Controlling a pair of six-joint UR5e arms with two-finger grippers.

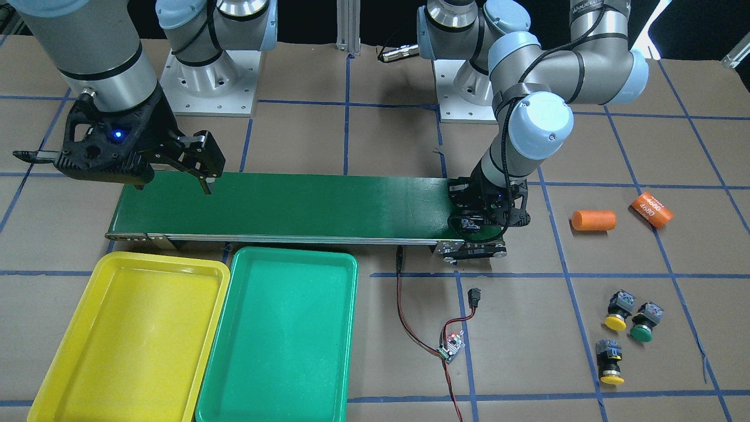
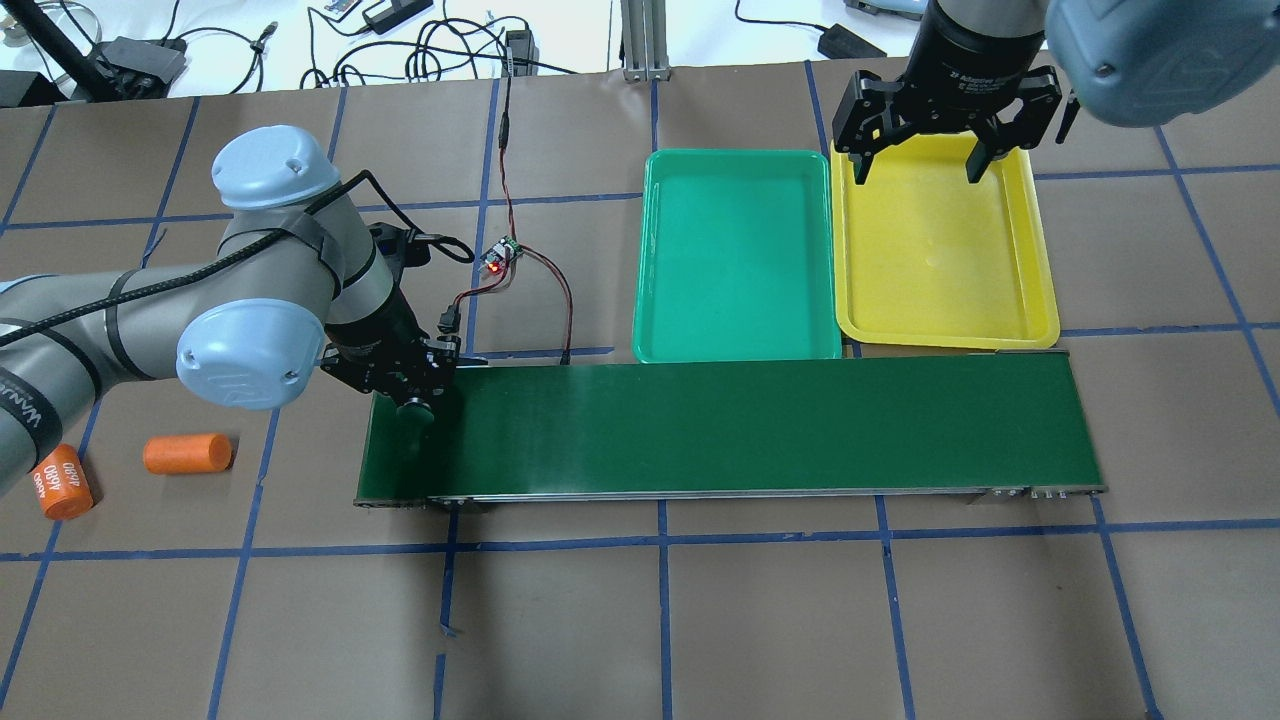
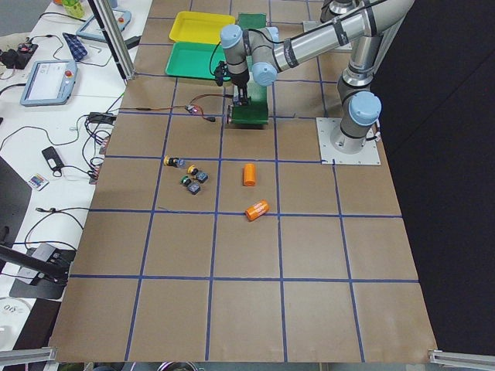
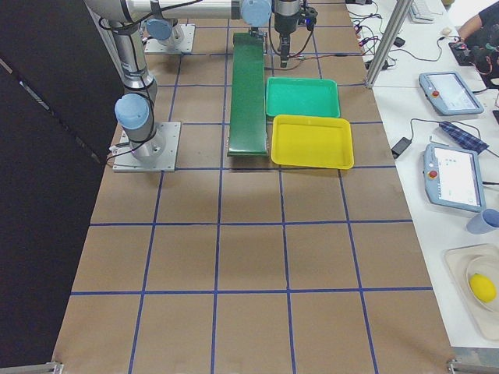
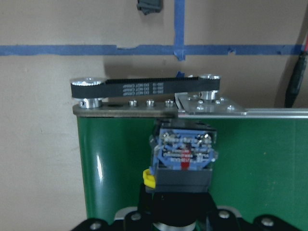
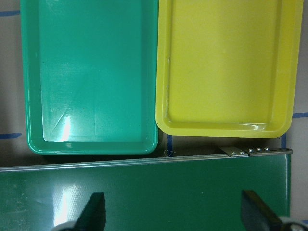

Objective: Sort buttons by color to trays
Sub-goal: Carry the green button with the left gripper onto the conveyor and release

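My left gripper (image 1: 481, 224) is low over the end of the green conveyor belt (image 1: 322, 205), shut on a green button (image 5: 185, 156) whose black body points forward. Three buttons lie on the paper beside that end: a yellow button (image 1: 619, 309), a green button (image 1: 645, 322) and another yellow button (image 1: 609, 360). The yellow tray (image 1: 126, 340) and the teal-green tray (image 1: 281, 340) sit side by side along the belt's other end, with nothing in them. My right gripper (image 6: 173, 216) hangs open, high above that end of the belt.
Two orange cylinders (image 1: 593, 220) (image 1: 651, 210), one printed 4680, lie past the belt's end near the left arm. A small circuit board (image 1: 451, 346) with red and black wires lies between the green tray and the loose buttons.
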